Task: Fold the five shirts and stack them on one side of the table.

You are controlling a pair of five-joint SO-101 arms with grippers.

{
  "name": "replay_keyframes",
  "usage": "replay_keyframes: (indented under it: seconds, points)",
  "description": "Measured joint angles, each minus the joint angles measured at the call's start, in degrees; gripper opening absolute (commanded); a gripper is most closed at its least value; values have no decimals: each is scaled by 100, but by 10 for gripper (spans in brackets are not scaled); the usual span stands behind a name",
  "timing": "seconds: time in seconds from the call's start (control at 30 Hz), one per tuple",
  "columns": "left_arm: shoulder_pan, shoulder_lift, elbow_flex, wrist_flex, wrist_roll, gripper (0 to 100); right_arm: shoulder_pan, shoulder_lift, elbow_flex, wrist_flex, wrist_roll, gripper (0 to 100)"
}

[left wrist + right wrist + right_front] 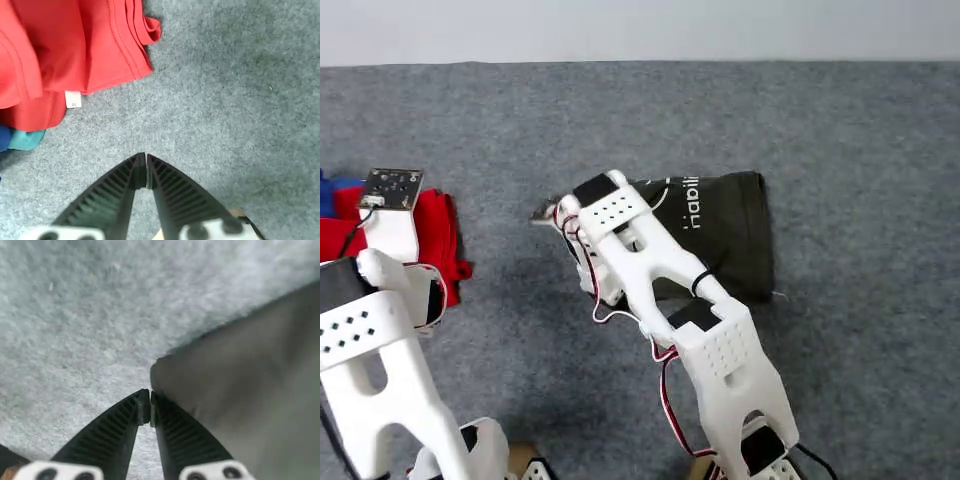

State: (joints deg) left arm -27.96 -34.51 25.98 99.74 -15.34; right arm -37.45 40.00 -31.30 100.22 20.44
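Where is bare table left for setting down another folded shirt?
Free: the grey felt tabletop right of the folded dark olive fabric shirt, and the far strip beyond it. Crowded: the left edge, with the red fabric shirt pile and white left arm.

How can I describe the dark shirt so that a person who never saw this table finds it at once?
Start at the grey table and go near its middle, under the right arm. The dark shirt lies there folded. It is nearly black with pale print; the pile by the left arm is red and blue.
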Motion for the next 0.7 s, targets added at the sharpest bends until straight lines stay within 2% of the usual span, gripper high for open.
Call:
replay_keyframes:
  seconds: [0.17, 0.33, 0.5, 0.7]
  points:
    - [0, -492, 62, 0, 0, 8, 70, -879, -211, -18, 0, 9]
    - [0, -774, 62, 0, 0, 8, 554, -1055, -211, -149, 0, 9]
    - [0, -800, 62, 0, 0, 8, 818, -299, -211, -299, 0, 9]
    - [0, -818, 62, 0, 0, 8, 308, 642, -237, -325, 0, 9]
